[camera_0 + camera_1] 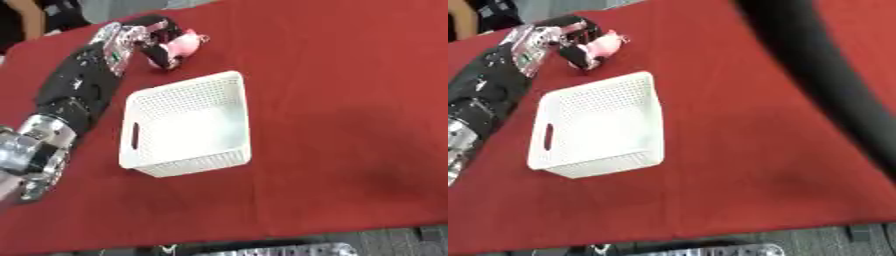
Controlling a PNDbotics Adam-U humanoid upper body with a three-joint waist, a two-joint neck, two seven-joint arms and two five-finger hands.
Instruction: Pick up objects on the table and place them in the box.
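Nearest, along the bottom edge: a strip of silver metal (280, 250), blurred. Above it, red tablecloth (350, 150) over the whole table. Left of centre, a white perforated basket (229, 107) with a slot handle in its left wall, nothing visible inside. From the lower left, stretched diagonally up and away past the basket's left side: left arm (74, 95), silver joint low, black forearm beyond. At the far end, just past the basket's far corner, left hand (144, 37), fingers curled round a pink toy (181, 45). Whether lifted or resting on the cloth: cannot tell. In the right eye view only, a dark blurred band (815, 65) crossing the upper right; right hand unseen.
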